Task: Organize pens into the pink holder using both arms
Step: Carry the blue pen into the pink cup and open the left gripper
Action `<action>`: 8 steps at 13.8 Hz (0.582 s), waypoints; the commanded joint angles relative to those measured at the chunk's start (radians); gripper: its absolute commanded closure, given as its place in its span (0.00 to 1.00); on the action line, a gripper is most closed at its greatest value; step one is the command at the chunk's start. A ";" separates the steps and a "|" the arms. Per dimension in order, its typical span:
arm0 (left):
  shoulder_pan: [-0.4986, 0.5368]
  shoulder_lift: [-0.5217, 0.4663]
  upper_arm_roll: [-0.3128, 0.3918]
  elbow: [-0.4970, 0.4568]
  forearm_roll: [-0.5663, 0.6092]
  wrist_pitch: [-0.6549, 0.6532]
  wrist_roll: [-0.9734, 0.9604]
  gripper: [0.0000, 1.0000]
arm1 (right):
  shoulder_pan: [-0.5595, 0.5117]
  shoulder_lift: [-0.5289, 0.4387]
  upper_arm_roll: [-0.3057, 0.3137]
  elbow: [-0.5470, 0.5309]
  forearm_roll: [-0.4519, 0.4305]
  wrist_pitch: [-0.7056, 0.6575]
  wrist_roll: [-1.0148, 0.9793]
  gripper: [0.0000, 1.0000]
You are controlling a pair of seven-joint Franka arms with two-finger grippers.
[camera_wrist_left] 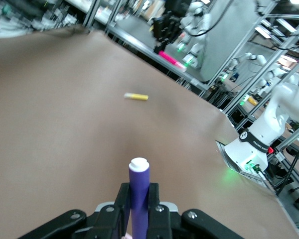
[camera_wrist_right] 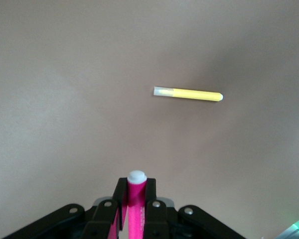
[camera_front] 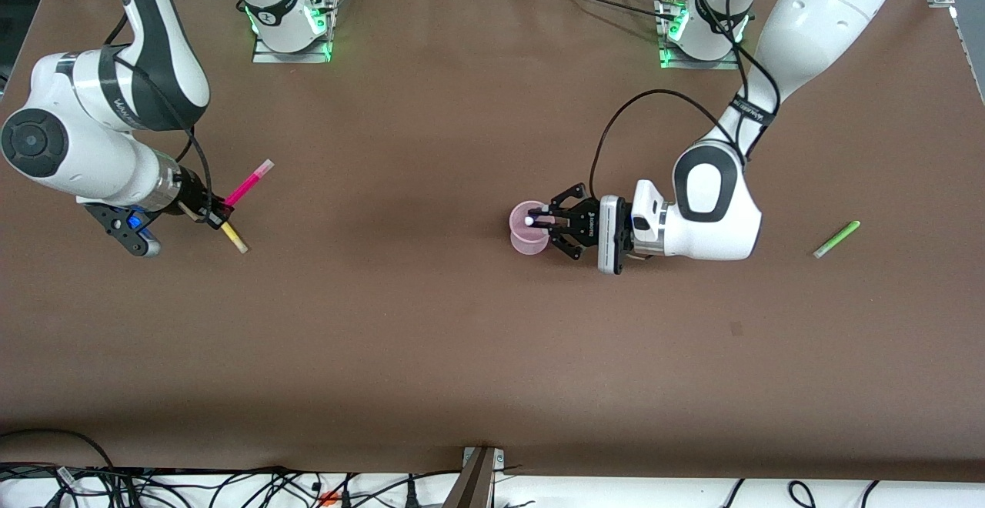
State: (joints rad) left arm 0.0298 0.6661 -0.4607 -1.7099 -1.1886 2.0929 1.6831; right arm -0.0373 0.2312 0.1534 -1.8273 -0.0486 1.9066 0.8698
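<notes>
Front view: the holder (camera_front: 529, 228) stands mid-table, the left gripper (camera_front: 542, 222) over it clamping the purple pen (camera_wrist_left: 138, 198); a tilted release could tip it. The right gripper (camera_front: 221, 212) grips the pink pen (camera_front: 249, 182) above the yellow pen (camera_front: 235, 238).

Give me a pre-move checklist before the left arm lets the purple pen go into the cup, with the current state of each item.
1. Left gripper shut on the purple pen: ok, the fingers clamp its barrel in the left wrist view.
2. Purple pen over the pink holder: ok in the front view; exact centring cannot tell.
3. Pink holder upright on the table: ok.
4. Pen tip already inside the rim: cannot tell.
5. Right gripper shut on the magenta pen, up at the right arm's end, away from the holder: ok.
6. Pens not yet collected: not ok, the yellow pen and the green pen lie on the table.
</notes>
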 commanded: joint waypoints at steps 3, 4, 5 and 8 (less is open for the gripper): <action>-0.031 0.018 -0.006 0.015 -0.043 0.035 0.110 0.01 | 0.048 0.034 -0.003 0.097 -0.042 -0.021 0.098 1.00; -0.030 0.009 -0.004 0.015 -0.040 0.035 0.122 0.00 | 0.048 0.034 -0.003 0.100 -0.042 -0.021 0.098 1.00; -0.021 0.004 -0.004 0.015 -0.031 0.030 0.124 0.00 | 0.048 0.034 -0.005 0.103 -0.042 -0.021 0.098 1.00; 0.015 -0.042 0.000 0.013 -0.022 -0.003 0.100 0.00 | 0.056 0.033 -0.002 0.147 -0.040 -0.023 0.141 1.00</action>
State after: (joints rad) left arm 0.0170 0.6703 -0.4629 -1.6878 -1.2033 2.1181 1.7748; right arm 0.0059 0.2542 0.1520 -1.7304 -0.0714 1.9064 0.9583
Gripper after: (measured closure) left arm 0.335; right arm 0.824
